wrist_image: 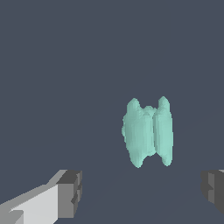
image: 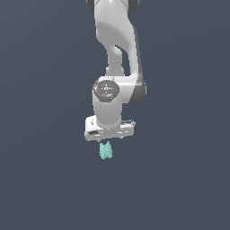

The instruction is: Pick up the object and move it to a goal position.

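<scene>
Approach step: gripper (wrist_image: 140, 192) above the object (image: 105, 150), jaws wide, holding nothing; next likely lower and close.

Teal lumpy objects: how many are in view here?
1. The teal object sits just below the white claw in the exterior view; the wrist view shows the same one ahead of the spread fingers, untouched. Nothing suggests another is hidden.

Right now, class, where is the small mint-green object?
In the exterior view the mint-green object sits near the centre, just below the white gripper. In the wrist view it lies beyond the open gripper, untouched by either fingertip.
</scene>
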You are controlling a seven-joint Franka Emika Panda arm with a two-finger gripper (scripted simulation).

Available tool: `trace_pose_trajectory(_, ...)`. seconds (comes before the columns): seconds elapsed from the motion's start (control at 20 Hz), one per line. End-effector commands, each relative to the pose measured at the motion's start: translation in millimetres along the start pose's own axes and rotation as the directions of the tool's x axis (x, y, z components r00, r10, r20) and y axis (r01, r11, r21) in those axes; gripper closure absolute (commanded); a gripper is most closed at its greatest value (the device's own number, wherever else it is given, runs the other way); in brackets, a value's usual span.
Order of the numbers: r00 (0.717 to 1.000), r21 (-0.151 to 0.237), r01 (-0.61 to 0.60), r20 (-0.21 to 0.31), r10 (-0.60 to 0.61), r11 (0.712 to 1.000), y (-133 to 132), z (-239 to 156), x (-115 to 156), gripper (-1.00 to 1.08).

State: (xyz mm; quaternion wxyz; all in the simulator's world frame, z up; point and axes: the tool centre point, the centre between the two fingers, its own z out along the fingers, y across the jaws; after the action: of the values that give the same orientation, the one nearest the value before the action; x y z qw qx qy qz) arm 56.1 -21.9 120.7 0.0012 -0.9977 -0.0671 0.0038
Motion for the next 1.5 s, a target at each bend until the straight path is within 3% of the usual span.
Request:
trace_pose_trajectory(0.0, 1.000, -0.001, 0.022, -0.003, -0.022, 1.000, 9.2, 10.4, 8.3, -0.92)
trace_pose_trajectory(0.45, 0.998, -0.003, 0.061, -0.007, -0.061, 0.998, 26.3, 30.5, 21.3, -0.92)
trace_pose_trajectory(1.45, 0.998, -0.003, 0.062, -0.007, -0.063, 0.998, 27.0, 81.6, 21.9, -0.92)
